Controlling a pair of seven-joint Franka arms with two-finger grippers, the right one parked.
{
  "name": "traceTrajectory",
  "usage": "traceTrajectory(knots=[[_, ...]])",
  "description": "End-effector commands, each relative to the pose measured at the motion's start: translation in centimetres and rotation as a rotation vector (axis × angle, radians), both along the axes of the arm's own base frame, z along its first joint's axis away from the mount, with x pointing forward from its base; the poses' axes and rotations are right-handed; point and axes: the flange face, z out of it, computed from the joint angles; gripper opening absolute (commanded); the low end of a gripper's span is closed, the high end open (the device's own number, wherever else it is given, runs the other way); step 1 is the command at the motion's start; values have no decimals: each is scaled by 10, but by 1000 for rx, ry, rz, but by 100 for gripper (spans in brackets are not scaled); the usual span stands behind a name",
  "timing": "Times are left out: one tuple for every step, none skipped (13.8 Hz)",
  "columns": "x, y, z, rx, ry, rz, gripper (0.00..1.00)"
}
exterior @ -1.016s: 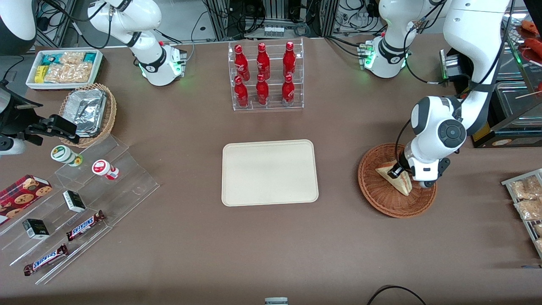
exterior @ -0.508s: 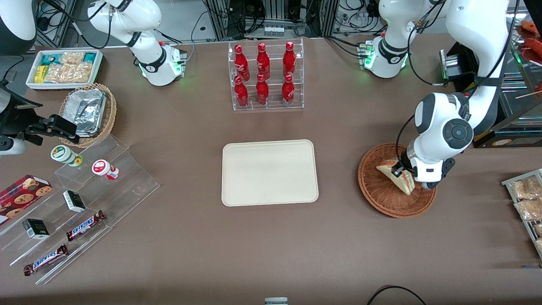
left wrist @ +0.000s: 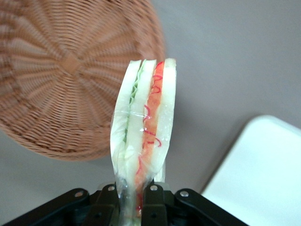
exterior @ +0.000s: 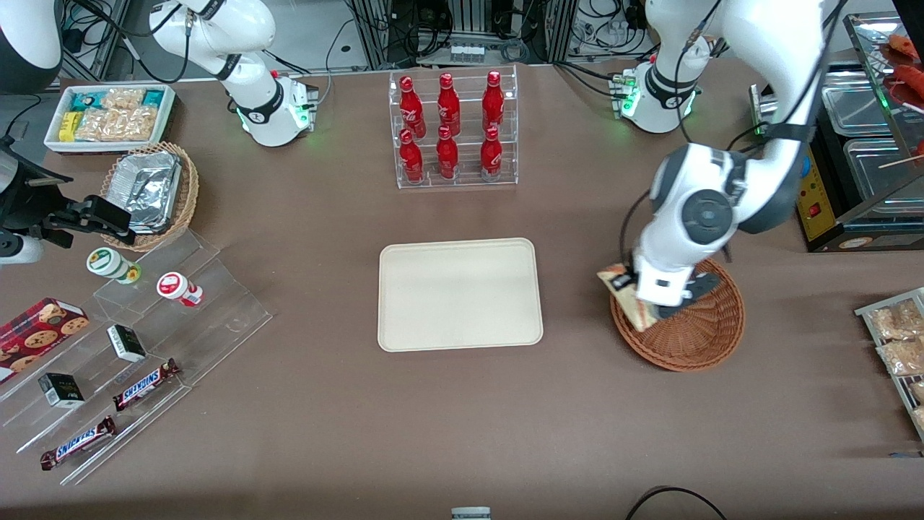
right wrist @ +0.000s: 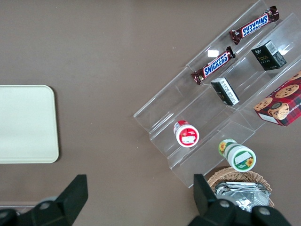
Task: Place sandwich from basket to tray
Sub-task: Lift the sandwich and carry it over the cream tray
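Observation:
The sandwich (exterior: pixel 619 285), a wrapped wedge of white bread, hangs in the air over the rim of the reddish-brown wicker basket (exterior: pixel 693 341) on the side facing the tray (exterior: pixel 460 294). My left gripper (exterior: pixel 644 302) is shut on it. In the left wrist view the sandwich (left wrist: pixel 146 122) stands edge-on with its red and green layers showing, its lower end pinched between the black fingers (left wrist: pixel 153 197) of the gripper (left wrist: pixel 130 190). The basket (left wrist: pixel 61 75) lies below with nothing in it, and a corner of the cream tray (left wrist: pixel 263 174) shows beside it. The tray (right wrist: pixel 26 123) is bare.
A clear rack of red bottles (exterior: pixel 453 130) stands farther from the camera than the tray. Toward the parked arm's end are a stepped acrylic shelf with snacks (exterior: pixel 137 339), a tan basket holding a foil container (exterior: pixel 151 191) and a white snack box (exterior: pixel 108 115). Bagged snacks (exterior: pixel 899 339) lie at the working arm's end.
The gripper has lifted the sandwich out of the basket's bowl and carried it toward the tray, to the basket's rim. The arm's elbow has swung the same way.

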Motion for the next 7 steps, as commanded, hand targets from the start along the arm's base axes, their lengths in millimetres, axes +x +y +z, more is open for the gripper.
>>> traceTrajectory(knots=[[-3, -56, -7, -7, 10, -191, 0], [-5, -77, -11, -16, 15, -215, 0], [-8, -99, -18, -17, 24, -238, 0], [-12, -122, -23, -21, 26, -270, 0], [-16, -143, -29, -26, 29, -284, 0], [-18, -160, -35, -35, 37, -276, 0], [-25, -184, -43, -40, 42, -284, 0]])
